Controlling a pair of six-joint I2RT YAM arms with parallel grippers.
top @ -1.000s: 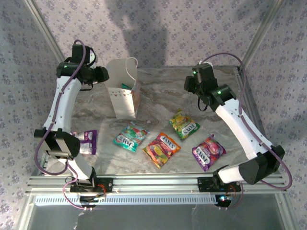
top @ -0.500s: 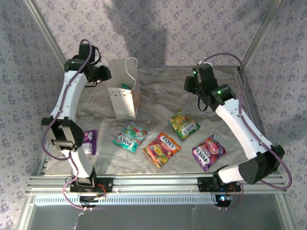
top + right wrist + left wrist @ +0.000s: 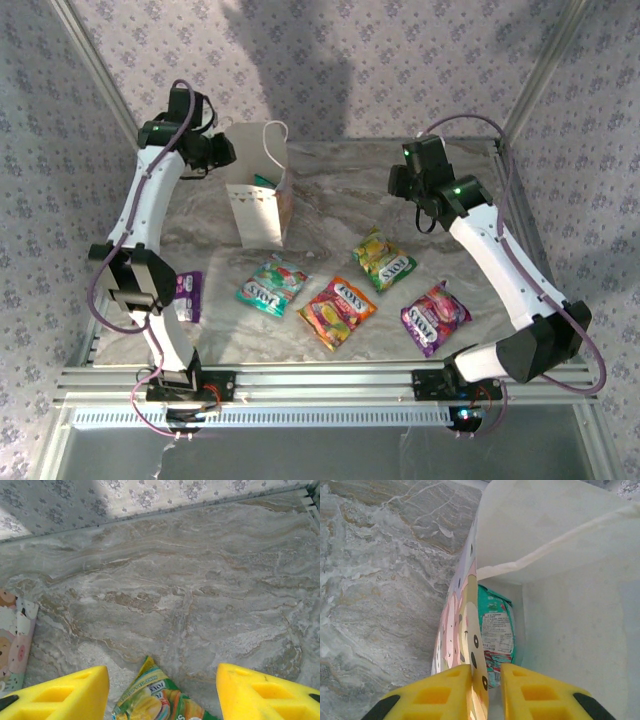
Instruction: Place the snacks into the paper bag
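The white paper bag (image 3: 262, 205) stands upright at the back left, a teal snack (image 3: 496, 630) inside it. My left gripper (image 3: 486, 690) sits at the bag's left rim, part open around the printed side wall (image 3: 457, 615), one finger outside and one inside. On the table lie a teal packet (image 3: 271, 285), a red-orange one (image 3: 338, 311), a yellow-green one (image 3: 384, 260) and a purple one (image 3: 435, 316). Another purple packet (image 3: 184, 296) lies half behind the left arm. My right gripper (image 3: 162, 690) hangs open above the yellow-green packet (image 3: 155, 705), holding nothing.
Metal frame posts and patterned fabric walls close in the marble tabletop (image 3: 340, 190). A rail (image 3: 320, 382) runs along the near edge. Bare marble lies between the bag and the right gripper (image 3: 398, 180).
The left arm has moved down and to the right, bringing its gripper a little closer to the bag's rim. The right arm and the packets have stayed put.
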